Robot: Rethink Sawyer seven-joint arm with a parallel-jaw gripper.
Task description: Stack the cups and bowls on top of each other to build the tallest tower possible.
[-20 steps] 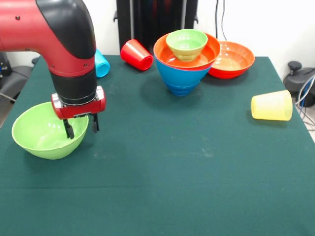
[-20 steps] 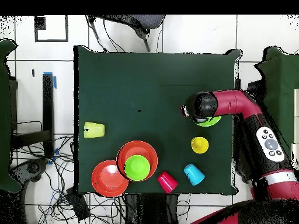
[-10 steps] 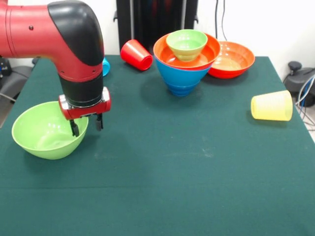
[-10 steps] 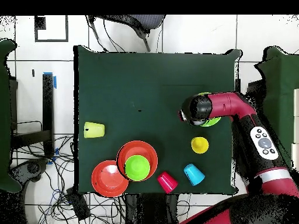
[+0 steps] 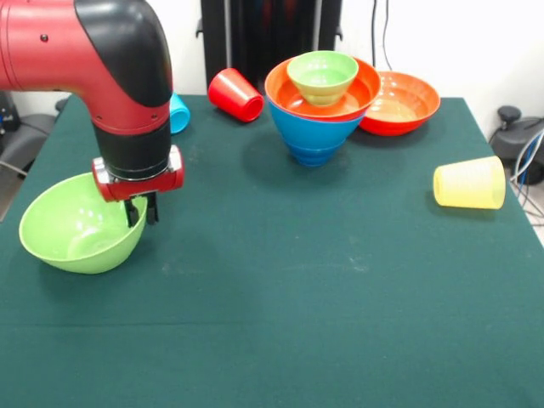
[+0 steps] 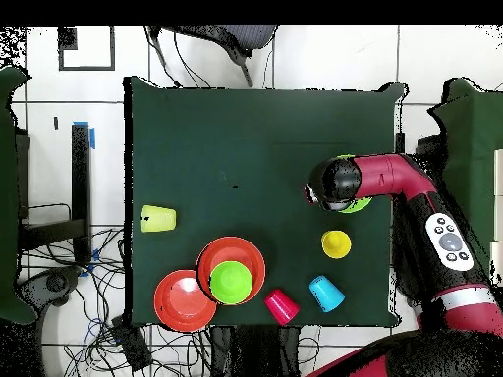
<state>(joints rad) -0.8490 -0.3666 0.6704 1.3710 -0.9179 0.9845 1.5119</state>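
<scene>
My gripper (image 5: 141, 211) is shut on the near right rim of the big green bowl (image 5: 72, 228), which sits at the table's left in the front view. The tower (image 5: 316, 102) at the back is a big blue bowl holding an orange-red bowl and the small green bowl (image 5: 323, 75). The second orange-red bowl (image 5: 406, 102) touches it on the right. The red cup (image 5: 235, 94), light blue cup (image 5: 178, 113) and ribbed pale yellow cup (image 5: 469, 182) lie on their sides. The opaque yellow cup (image 6: 336, 243) shows only in the overhead view. The small dark blue bowl is out of view.
The arm (image 6: 393, 182) covers most of the big green bowl (image 6: 355, 205) in the overhead view. The tower (image 6: 231, 270) and the second orange-red bowl (image 6: 184, 299) stand near the table's edge on the robot's side. Cables and chairs surround the table.
The gripper's fingers, apart astride the green bowl's rim, have closed on it. The gripper shifted slightly left and the bowl moved a little with it.
</scene>
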